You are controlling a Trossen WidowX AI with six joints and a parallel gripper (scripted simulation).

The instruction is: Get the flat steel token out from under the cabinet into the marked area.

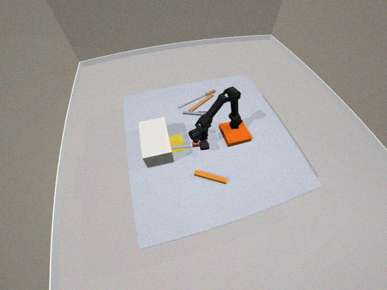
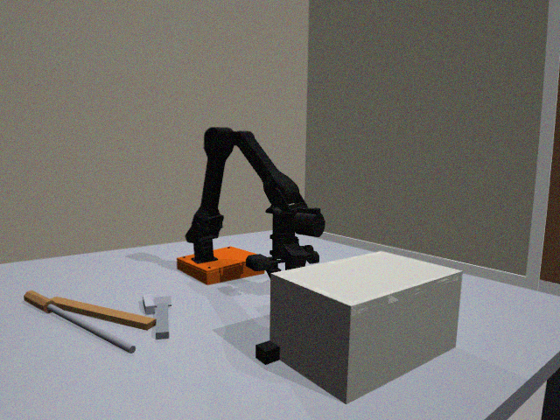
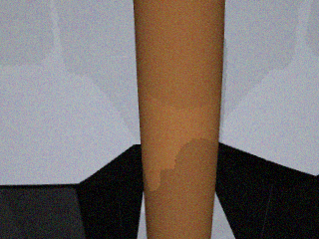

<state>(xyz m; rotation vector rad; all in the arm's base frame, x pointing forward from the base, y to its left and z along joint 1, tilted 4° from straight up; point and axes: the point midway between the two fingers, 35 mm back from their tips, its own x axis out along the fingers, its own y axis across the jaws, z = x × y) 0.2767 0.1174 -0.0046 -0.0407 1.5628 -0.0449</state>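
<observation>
My gripper (image 1: 199,144) (image 3: 174,151) is shut on the brown handle (image 1: 195,144) (image 3: 179,119) of a tool, in front of the cabinet. The tool's thin shaft (image 1: 185,147) reaches from the handle over the yellow marked area (image 1: 176,139) to the front edge of the white cabinet (image 1: 154,137) (image 2: 402,325). A pale grey band lies along the shaft and splits the yellow; I cannot tell what it is. The tool's far end is not clear. The steel token cannot be made out in any view, and the vent slots are not in sight.
An orange bar (image 1: 210,176) lies to one side. Opposite lie a wood-handled rod (image 1: 191,100) (image 2: 90,327), a wooden bar (image 1: 201,103) (image 2: 106,313) and a grey metal piece (image 1: 191,113) (image 2: 162,318). A black cube (image 2: 267,352) is beside the cabinet. The orange base (image 1: 234,135) stands behind the gripper.
</observation>
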